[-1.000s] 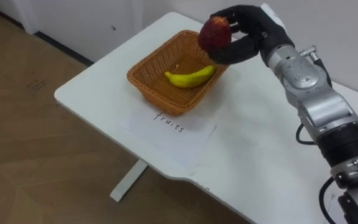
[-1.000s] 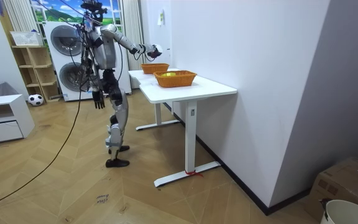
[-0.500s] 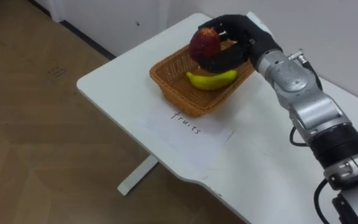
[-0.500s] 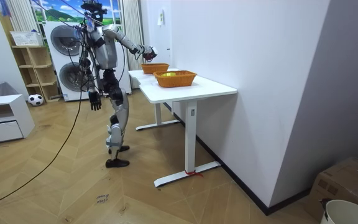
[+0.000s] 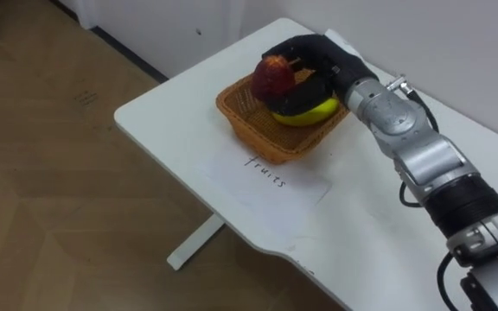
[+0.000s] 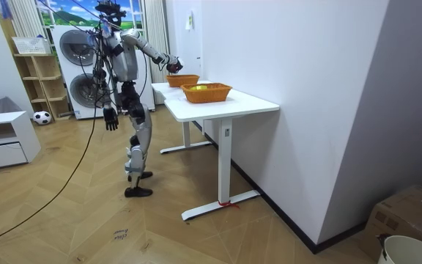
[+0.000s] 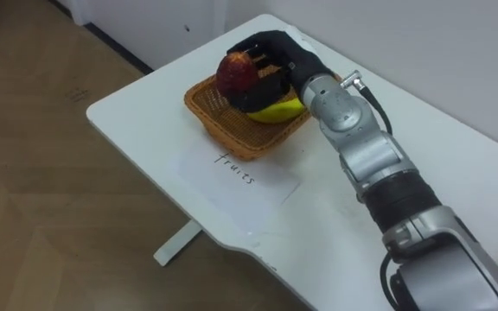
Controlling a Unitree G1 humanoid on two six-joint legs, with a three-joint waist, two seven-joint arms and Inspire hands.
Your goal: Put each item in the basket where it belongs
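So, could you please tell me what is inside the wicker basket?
A yellow banana lies inside the wicker basket. The right hand, curled around a red fruit above it, covers part of the banana and the basket's floor, so anything else there is hidden.

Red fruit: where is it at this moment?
In the left eye view, the red fruit is gripped by the right hand just above the wicker basket, beside the banana.

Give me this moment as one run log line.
right hand: shut on red fruit | position: over wicker basket | banana: in basket | left hand: down at side
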